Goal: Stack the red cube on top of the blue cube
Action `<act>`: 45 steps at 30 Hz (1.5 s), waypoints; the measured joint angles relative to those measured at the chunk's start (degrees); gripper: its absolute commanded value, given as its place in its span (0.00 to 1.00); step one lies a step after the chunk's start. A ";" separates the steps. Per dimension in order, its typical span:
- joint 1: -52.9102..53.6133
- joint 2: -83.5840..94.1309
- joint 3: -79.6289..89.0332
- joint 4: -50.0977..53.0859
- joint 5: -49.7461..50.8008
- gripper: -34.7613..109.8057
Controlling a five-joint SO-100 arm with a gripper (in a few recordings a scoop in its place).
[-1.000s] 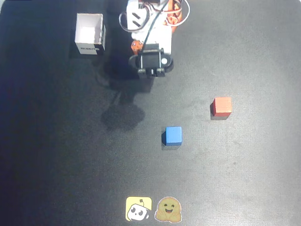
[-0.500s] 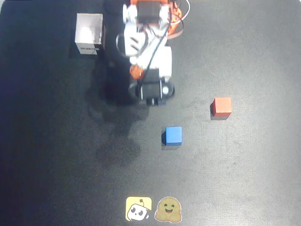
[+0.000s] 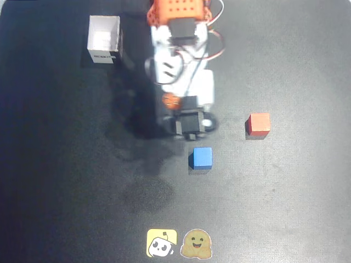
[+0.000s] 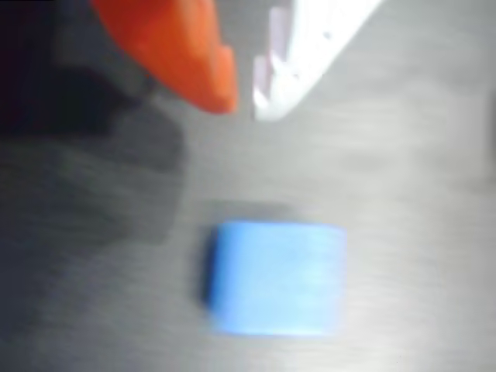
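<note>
The blue cube sits on the black table just below the middle of the overhead view. In the wrist view the blue cube lies blurred, a little ahead of the fingertips. The red cube rests apart, up and to the right of the blue one. My gripper hangs just above the blue cube's upper edge in the overhead view, its tips hidden under the black wrist block. In the wrist view my gripper shows an orange finger and a white finger nearly touching, with nothing between them.
A white open box stands at the upper left, beside the arm's base. Two stickers lie at the bottom edge. The arm's shadow falls left of the blue cube.
The arm has stretched down the overhead picture, from near its base towards the blue cube. Both cubes stay where they were.
</note>
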 measured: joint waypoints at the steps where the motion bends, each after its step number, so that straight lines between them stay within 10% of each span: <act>1: -1.41 -0.79 -0.70 0.00 1.23 0.24; 22: -20.04 -32.61 -28.48 -3.87 5.98 0.24; 35: -21.27 -40.43 -37.35 -8.53 -14.41 0.24; 45: -21.27 -37.97 -34.45 1.05 15.82 0.24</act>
